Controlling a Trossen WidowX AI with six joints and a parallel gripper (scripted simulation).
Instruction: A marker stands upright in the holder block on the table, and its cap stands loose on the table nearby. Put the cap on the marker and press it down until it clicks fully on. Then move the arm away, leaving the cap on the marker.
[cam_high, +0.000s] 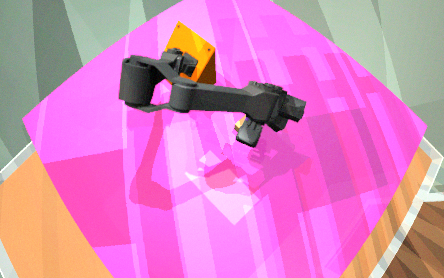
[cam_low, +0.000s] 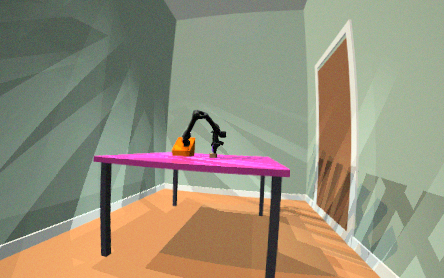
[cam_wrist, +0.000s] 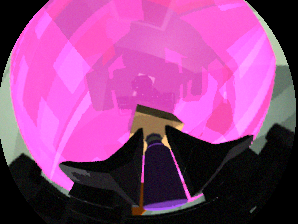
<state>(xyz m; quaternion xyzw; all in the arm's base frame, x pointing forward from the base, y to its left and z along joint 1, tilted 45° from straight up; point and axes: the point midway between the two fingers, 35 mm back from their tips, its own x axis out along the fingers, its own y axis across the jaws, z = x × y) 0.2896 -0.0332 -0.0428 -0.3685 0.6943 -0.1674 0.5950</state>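
The tan holder block (cam_high: 239, 124) (cam_low: 213, 155) (cam_wrist: 152, 122) stands on the magenta table (cam_high: 165, 240) (cam_low: 200, 165). The dark marker (cam_wrist: 154, 137) shows as a short stretch above the block in the wrist view. The purple cap (cam_wrist: 162, 175) sits upright over the marker, in line with it; whether it is fully clicked on cannot be told. My gripper (cam_high: 248, 137) (cam_low: 215, 147) (cam_wrist: 153, 129) points down around the cap. Its fingers are slightly open, one on each side, with narrow gaps beside the cap. The fingers hide the cap in the top view.
The orange base block (cam_high: 205, 52) (cam_low: 183, 146) carries the arm's base behind the holder. The arm (cam_high: 215, 97) (cam_low: 200, 115) arches from it over the table to the holder. Patches of light and shadow lie across the table top.
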